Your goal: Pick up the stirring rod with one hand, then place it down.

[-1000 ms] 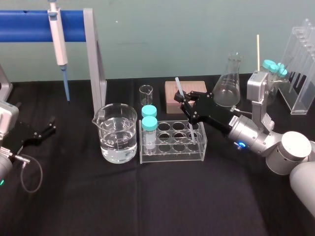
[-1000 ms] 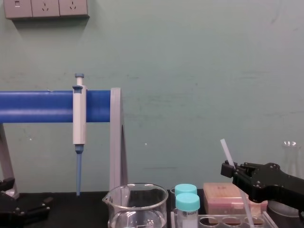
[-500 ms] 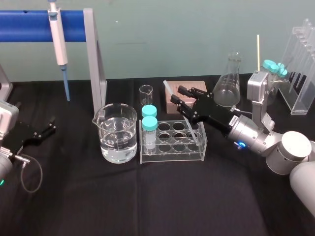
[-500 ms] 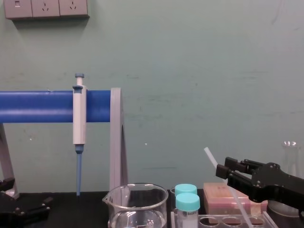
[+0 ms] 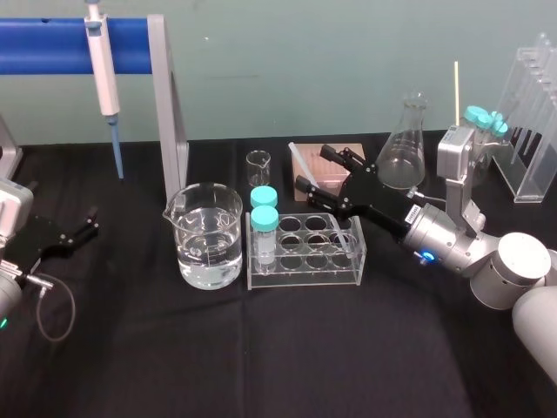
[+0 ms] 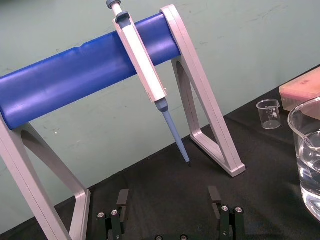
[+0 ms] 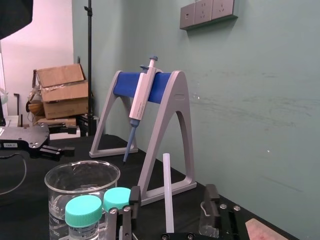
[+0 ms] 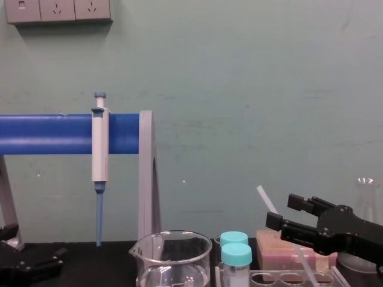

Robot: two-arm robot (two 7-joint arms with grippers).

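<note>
My right gripper [image 5: 318, 170], centre-right in the head view, has just spread its fingers off the rod [image 5: 298, 158]. The rod now leans free, its foot in the rack [image 5: 305, 274], so placing looks done. My left gripper [image 5: 65, 235] idles released at the left edge.

Lab: pipette [image 5: 103, 65], beaker [image 5: 208, 235], flask [image 5: 403, 157].

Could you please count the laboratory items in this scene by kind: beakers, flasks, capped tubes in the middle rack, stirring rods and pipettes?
Beakers: 2 (large beaker, small beaker)
Conical flask: 1
Teal-capped tubes in the middle rack: 2
Stirring rod: 1
Pipette: 1
Total: 7
</note>
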